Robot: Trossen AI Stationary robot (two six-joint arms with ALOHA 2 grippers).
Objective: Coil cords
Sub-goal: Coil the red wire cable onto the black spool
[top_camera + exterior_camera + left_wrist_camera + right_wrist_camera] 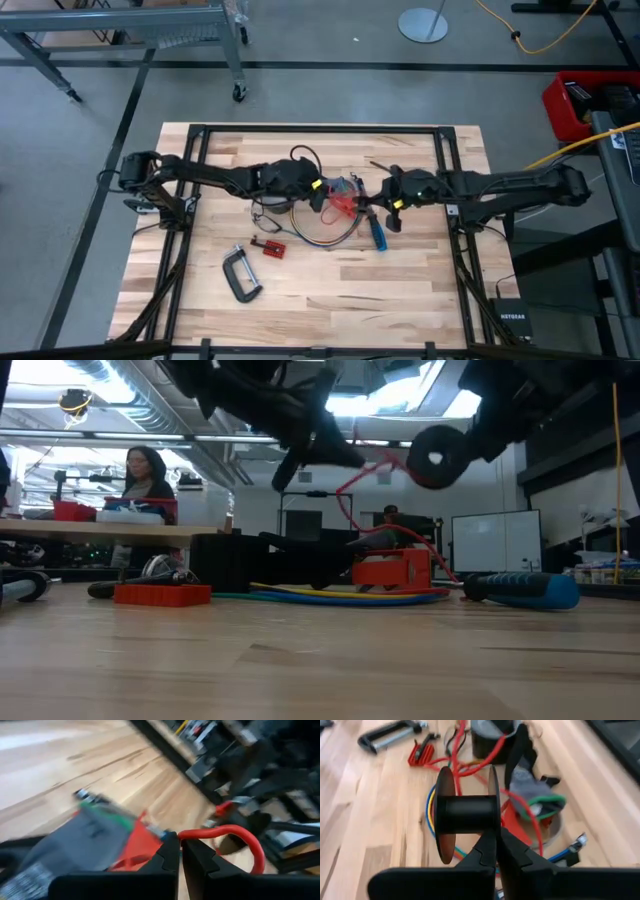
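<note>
The high view shows both arms reaching toward the middle of the wooden table (pixel 330 300), where their ends almost meet. The left gripper (pixel 180 851) has its jaws closed on a red cord (pixel 239 833), which bends away from the fingertips in a loop. The right gripper (pixel 496 845) has its jaws closed on the rim of a black spool (pixel 466 813), and it holds the spool above the table. In the low view the spool (pixel 437 457) hangs in the air with the red cord (pixel 365 478) running from it toward the left gripper and then down to the table.

Below the two grippers lies a loose ring of coloured cords (pixel 322 236), with blue, yellow and orange strands. It rests flat on the table. A blue-handled screwdriver (pixel 379 235) lies just to the right of this ring. Nearer and to the left there is a small red clip (pixel 268 246), and still nearer a grey C-clamp (pixel 240 274).

In the low view a person (pixel 145 485) stands far behind the table, at the left of the room.
</note>
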